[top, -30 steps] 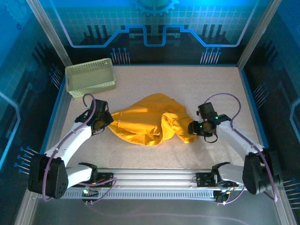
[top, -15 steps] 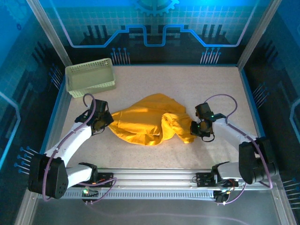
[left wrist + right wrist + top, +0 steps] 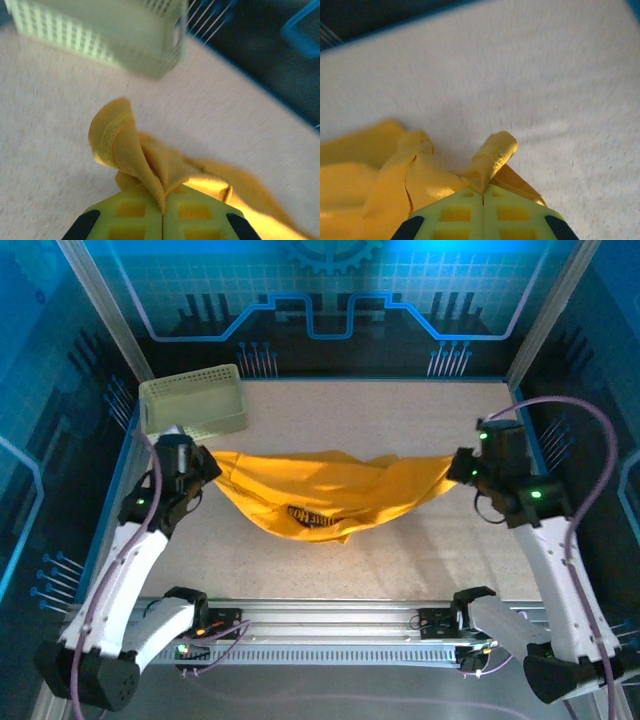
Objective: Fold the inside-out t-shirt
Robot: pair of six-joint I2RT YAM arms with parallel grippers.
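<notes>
My left tool (image 3: 196, 468) and right tool (image 3: 462, 466) are each clamped on one end of the single mustard t-shirt (image 3: 330, 495), which hangs stretched between them over the tabletop (image 3: 420, 560). I judge this the spreading step; next, lay it flat without slack. One green lattice basket (image 3: 192, 405) stands far left.
</notes>
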